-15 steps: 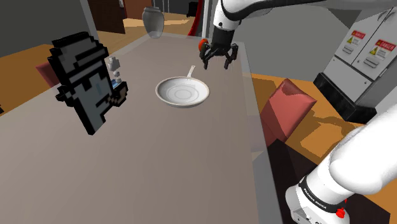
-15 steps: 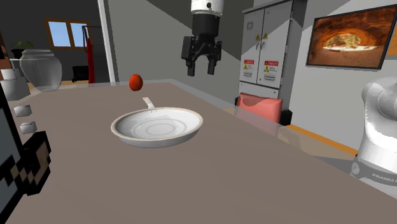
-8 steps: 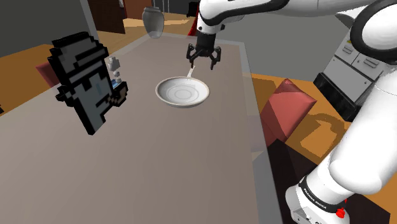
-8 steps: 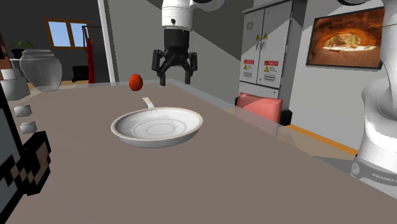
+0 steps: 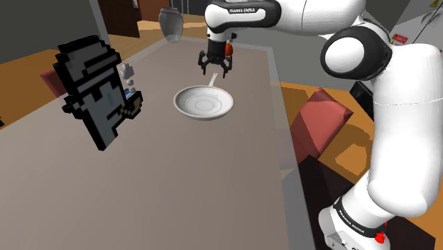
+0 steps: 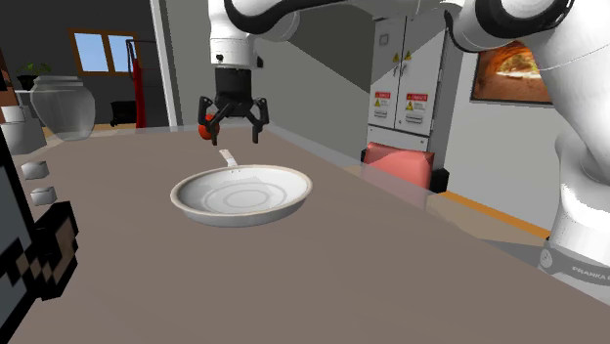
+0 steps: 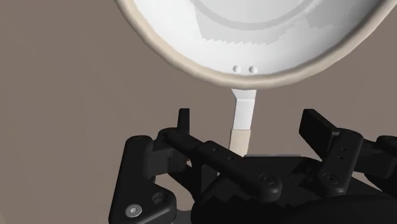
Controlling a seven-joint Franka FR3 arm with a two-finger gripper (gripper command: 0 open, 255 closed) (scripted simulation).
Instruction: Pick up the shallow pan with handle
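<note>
Bench (image 5: 177, 185): a grey-brown top is seen, stretched from the lower left of the shoulder view up to its upper middle.
Room: grey walls are shown in the second exterior view, with a window (image 6: 98, 49) at the upper left.
Figure (image 5: 96, 89): a black, blocky figure is stood upright on the bench at the left of the shoulder view; small white items (image 5: 128, 73) are set just beside it.
Jar (image 5: 169, 23): a clear jar is placed at the far end of the bench, at the top of the shoulder view, left of the middle.
Pan (image 5: 204, 103): the shallow pale pan is laid flat on the bench near the middle of the shoulder view, well apart from the figure.
Handle (image 5: 212, 78): a thin pale handle is pointed from the pan's rim toward the upper right.
Jaws: black and spread apart, with nothing gripped; they are hung just above the handle's outer end. In the wrist view the handle is seen between the two fingers (image 7: 317, 127), touched by neither.
Red ball (image 5: 228, 50): a small red round thing is seen just beyond the jaws.
Arm (image 5: 387, 106): the white arm is arched from the lower right to the upper middle.
Block (image 5: 323, 117): a red-pink block is set beside the bench's right edge.
Cabinet (image 6: 403, 68): a grey cabinet with warning labels is seen right of the middle in the second exterior view.
</note>
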